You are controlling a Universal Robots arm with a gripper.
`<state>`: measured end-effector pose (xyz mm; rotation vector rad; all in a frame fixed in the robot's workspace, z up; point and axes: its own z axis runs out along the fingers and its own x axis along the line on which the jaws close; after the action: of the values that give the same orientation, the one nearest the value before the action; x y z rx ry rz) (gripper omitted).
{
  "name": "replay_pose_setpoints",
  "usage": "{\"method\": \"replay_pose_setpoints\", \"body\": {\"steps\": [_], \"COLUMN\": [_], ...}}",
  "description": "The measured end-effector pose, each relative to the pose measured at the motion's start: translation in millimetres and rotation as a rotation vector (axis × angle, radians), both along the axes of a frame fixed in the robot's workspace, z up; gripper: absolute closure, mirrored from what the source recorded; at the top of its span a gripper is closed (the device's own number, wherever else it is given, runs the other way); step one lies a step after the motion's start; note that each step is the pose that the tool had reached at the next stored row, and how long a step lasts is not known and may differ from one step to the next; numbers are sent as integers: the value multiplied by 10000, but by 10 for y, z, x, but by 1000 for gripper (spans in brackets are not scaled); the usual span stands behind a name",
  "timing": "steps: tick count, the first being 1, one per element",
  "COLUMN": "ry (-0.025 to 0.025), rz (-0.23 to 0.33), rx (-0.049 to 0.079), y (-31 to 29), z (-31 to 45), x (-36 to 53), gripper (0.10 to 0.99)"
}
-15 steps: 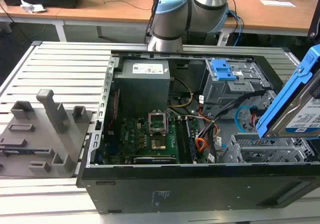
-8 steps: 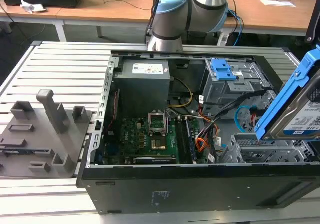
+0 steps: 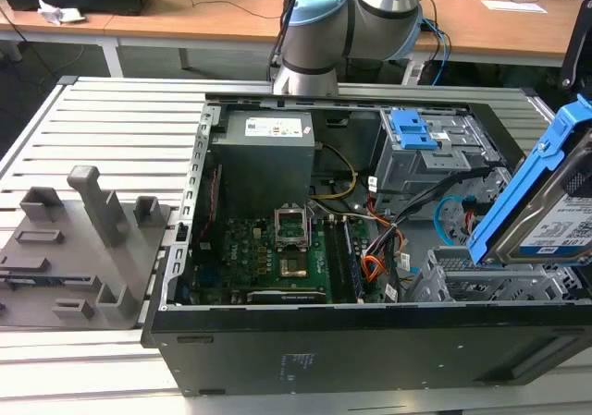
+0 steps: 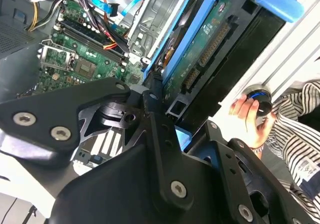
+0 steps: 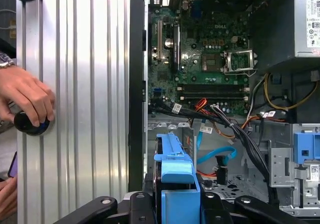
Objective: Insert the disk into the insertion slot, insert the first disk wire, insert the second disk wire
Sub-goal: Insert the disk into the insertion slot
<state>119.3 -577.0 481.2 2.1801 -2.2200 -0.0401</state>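
Observation:
The disk (image 3: 541,216), silver in its bright blue carrier, hangs tilted over the open computer case at the exterior view's right. My gripper (image 5: 176,200) is shut on the carrier's end, with black fingers (image 4: 159,109) on either side of it. The disk's green circuit-board side (image 4: 200,54) shows in the second wrist view. Just below the disk lies the insertion slot (image 3: 481,281), a low perforated grey cage. The first disk wire (image 5: 202,104), an orange, red and black bundle, lies loose beside the cage. The second disk wire (image 5: 215,156), light blue, loops loose inside the case (image 3: 446,207).
A taller grey cage with a blue latch (image 3: 425,152) stands behind the slot. The motherboard (image 3: 277,258) and power supply (image 3: 264,156) fill the case's other half. A person's hand (image 5: 27,97) rests on a black knob on the ribbed table. Grey fixture blocks (image 3: 83,239) sit at the exterior view's left.

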Motion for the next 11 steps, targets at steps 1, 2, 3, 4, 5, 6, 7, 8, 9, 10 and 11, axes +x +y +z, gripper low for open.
{"method": "replay_pose_setpoints", "body": {"steps": [1, 2, 3, 4, 5, 6, 7, 8, 9, 10, 11], "ry": [0, 0, 0, 0, 0, 0, 0, 0, 0, 0, 0], "rz": [-1, 0, 0, 0, 0, 0, 0, 0, 0, 0, 0], "rx": [0, -1, -1, -1, -1, -1, -1, -1, -1, -1, -1], "y": [0, 0, 0, 0, 0, 0, 0, 0, 0, 0, 0], "z": [-7, -15, -27, -39, -45, -51, -62, -70, -76, -86, -95], "x": [0, 0, 0, 0, 0, 0, 0, 0, 0, 0, 0], "gripper": [725, 725, 725, 725, 725, 725, 725, 725, 725, 725, 725]}}
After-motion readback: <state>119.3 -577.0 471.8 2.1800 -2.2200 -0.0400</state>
